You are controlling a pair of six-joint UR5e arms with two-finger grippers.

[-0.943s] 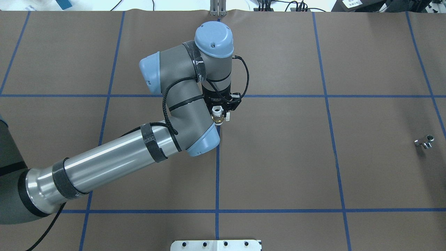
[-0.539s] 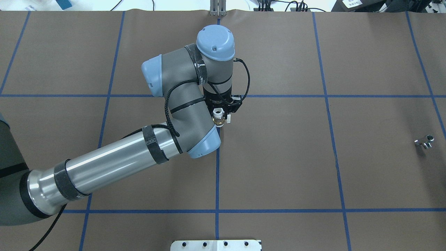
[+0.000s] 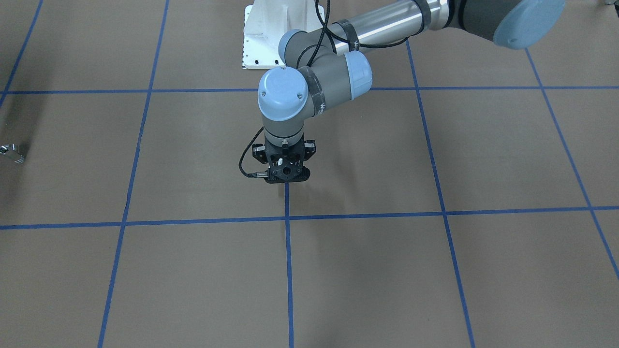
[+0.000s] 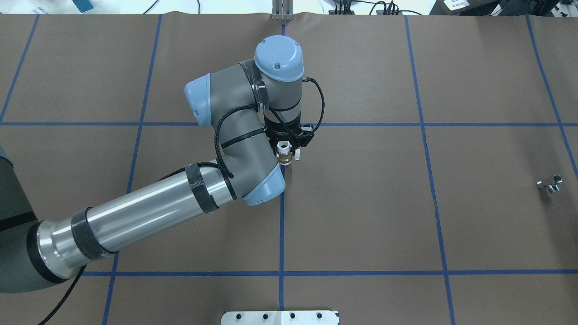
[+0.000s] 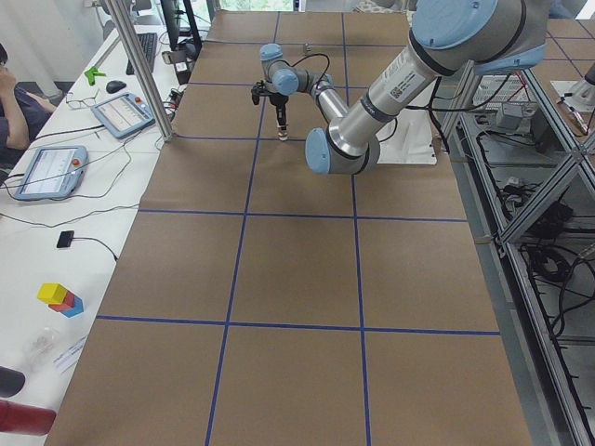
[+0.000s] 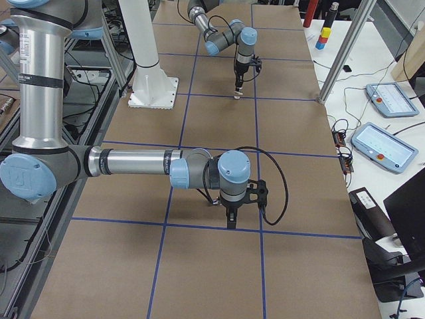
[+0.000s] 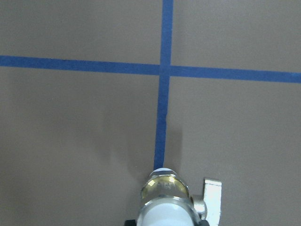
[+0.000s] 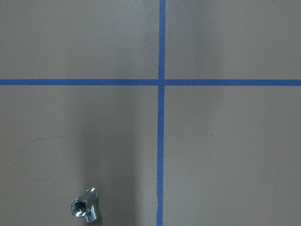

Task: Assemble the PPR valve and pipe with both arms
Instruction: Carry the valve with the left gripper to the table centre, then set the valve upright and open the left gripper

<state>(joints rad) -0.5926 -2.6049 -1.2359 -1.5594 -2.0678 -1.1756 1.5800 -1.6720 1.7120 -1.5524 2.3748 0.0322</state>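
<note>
My left gripper (image 4: 286,150) is shut on the PPR valve (image 4: 283,153), a white-ended fitting with a brass middle and a white handle tab. It holds the valve upright just above the table's centre tape line. The left wrist view shows the valve (image 7: 164,200) at its bottom edge, over the blue line. In the front view the left gripper (image 3: 287,178) hides the valve. The pipe (image 4: 550,183), a shiny silver stub, lies on the table far right, and also shows in the right wrist view (image 8: 84,209) and the front view (image 3: 10,151). My right gripper (image 6: 230,222) shows only in the exterior right view; I cannot tell whether it is open or shut.
The table is covered in brown paper with a blue tape grid (image 4: 281,225). The white bolted pedestal (image 3: 271,38) stands at the robot's edge. Tablets (image 6: 386,146) and an aluminium post (image 6: 345,46) stand on the operators' side.
My left arm's wrist has shifted slightly right and toward the robot, with the valve still held. The pipe has not moved.
</note>
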